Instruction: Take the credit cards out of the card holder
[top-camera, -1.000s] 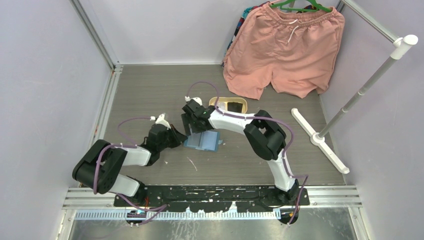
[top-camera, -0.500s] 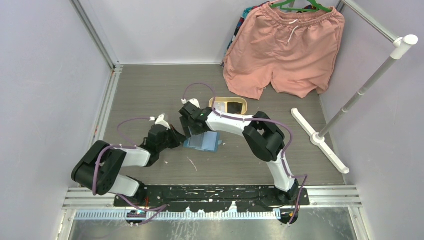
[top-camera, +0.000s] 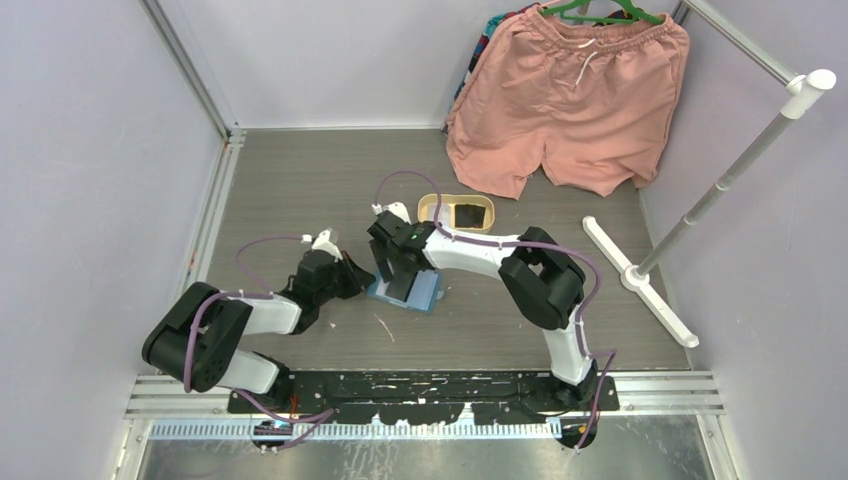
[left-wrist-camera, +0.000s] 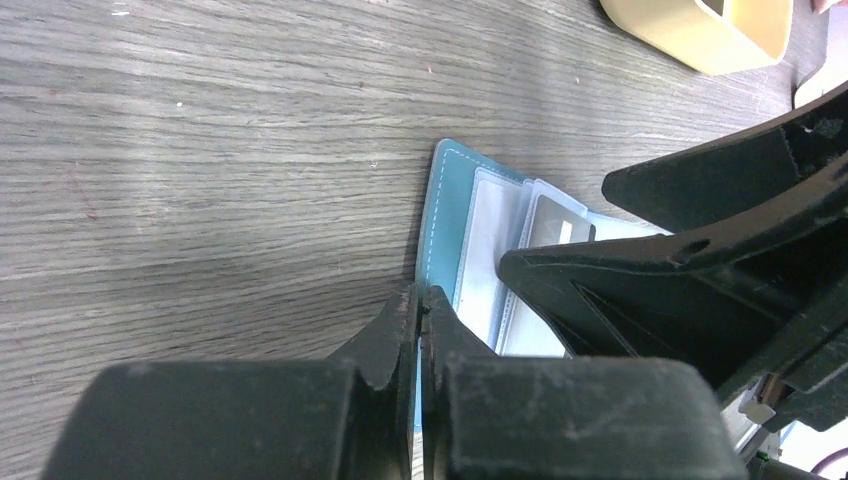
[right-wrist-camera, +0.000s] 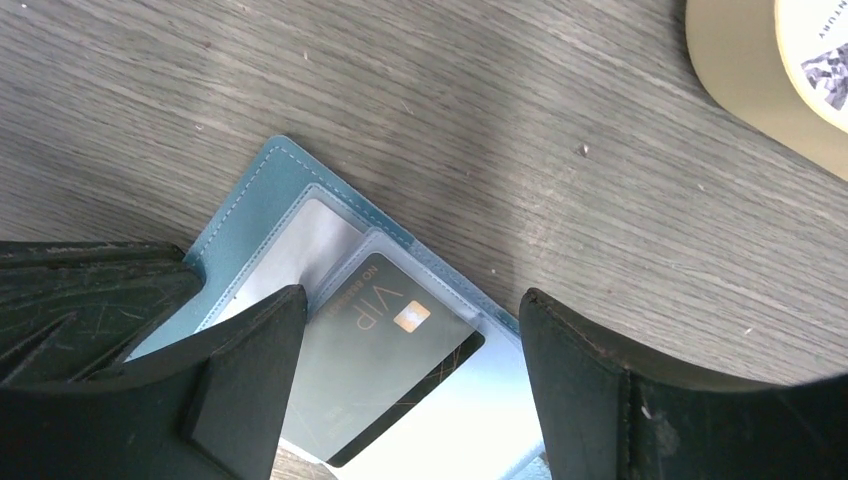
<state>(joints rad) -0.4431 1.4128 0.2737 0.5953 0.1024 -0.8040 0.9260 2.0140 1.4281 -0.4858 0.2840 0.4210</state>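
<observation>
While the small teal-blue folding card holder (right-wrist-camera: 245, 200) lies spread open on the grey wood-grain table (top-camera: 300, 180), near the smooth tan oval tray (top-camera: 428, 208), its white-stitched cover frames glossy clear plastic sleeves with rounded corners. The matte black right gripper (right-wrist-camera: 405, 320), scuffed on its faces, hovers low with its two fingers set wide apart, straddling the sleeves and gripping nothing. The left gripper (left-wrist-camera: 420, 310) is closed tight, its tips pressed together right at the holder's left edge; whether a sliver of the cover is nipped between them cannot be told. A second ago the right gripper hung over the holder's far edge, towards the tray; it has since shifted only a little and still sits over that far side, while the left gripper and the holder have kept their places. A dark rectangular credit card (right-wrist-camera: 385, 350), lettered VIP with a small gold chip, sits inside one sleeve, beside a paler sleeve towards the stitched edge
</observation>
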